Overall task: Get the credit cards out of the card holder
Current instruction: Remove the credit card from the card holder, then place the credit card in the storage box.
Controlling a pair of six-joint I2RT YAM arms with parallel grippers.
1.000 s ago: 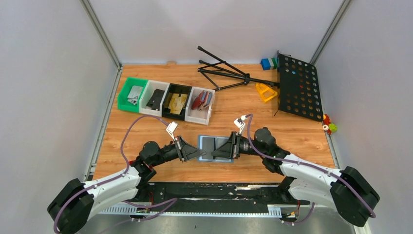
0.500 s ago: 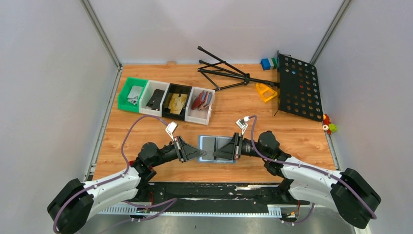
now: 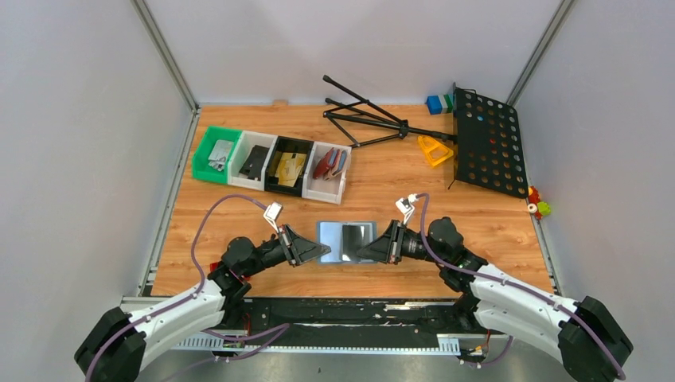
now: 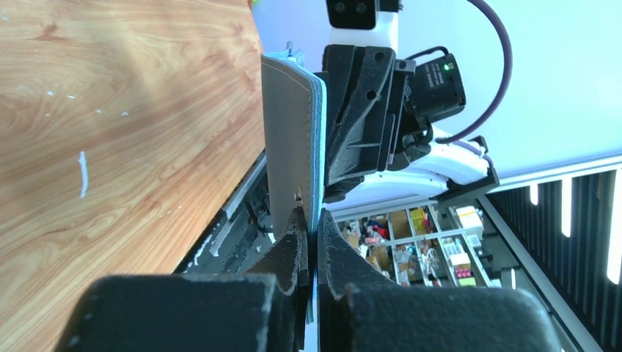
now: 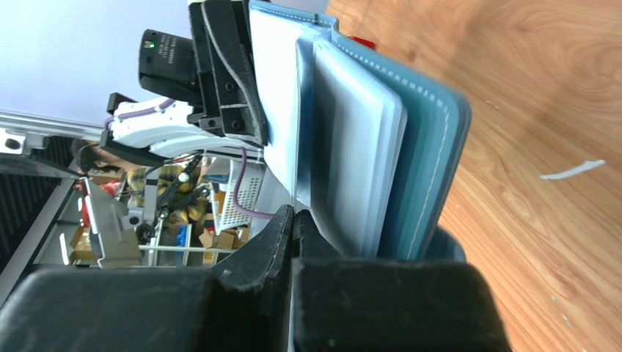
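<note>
Slate-blue and soft, the card holder [image 3: 346,241] hangs open off the tabletop, on the near side of the row of bins [image 3: 333,194]. The left tool [image 4: 311,224] pinches its floppy outer flap. The right tool [image 5: 293,213] is clamped on what looks like a credit card [image 5: 296,125], which is probably thin, stiff and slick, and best gripped by its exposed edge.

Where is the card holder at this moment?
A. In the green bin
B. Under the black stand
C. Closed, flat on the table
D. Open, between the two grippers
D: the card holder shows its open inside, with the left gripper shut on its left edge and the right gripper shut at its right edge.
</note>
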